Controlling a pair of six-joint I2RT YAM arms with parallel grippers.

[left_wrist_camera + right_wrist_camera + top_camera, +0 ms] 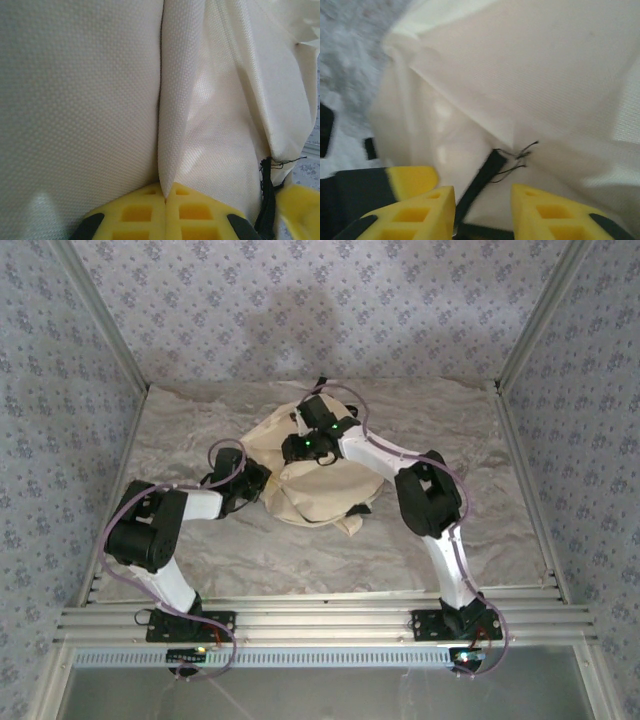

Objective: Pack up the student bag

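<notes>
Top view: the student bag (pixel 300 490) lies crumpled near the middle of the table (pixel 500 540). The left gripper (pixel 252 480) meets the bag's 9 o'clock edge, and the right gripper (pixel 308 447) sits over its 12 o'clock part. Bare table lies open from 3 round to 6 o'clock of the bag. The walls (pixel 60 440) hem the table in on the left, the right and the far side.

Left wrist view: the yellow fingers (pixel 135 212) are pressed together, pinching a raised fold (pixel 172 125) of the cream fabric. Cloth crowds the space from 9 to 3 o'clock.

Right wrist view: the jaws stand narrowly apart, gripping nothing. A black strap (pixel 480 182) runs up between them toward 1 o'clock, frayed threads at its end. Grey table shows at 10 o'clock beyond the bag's edge.
</notes>
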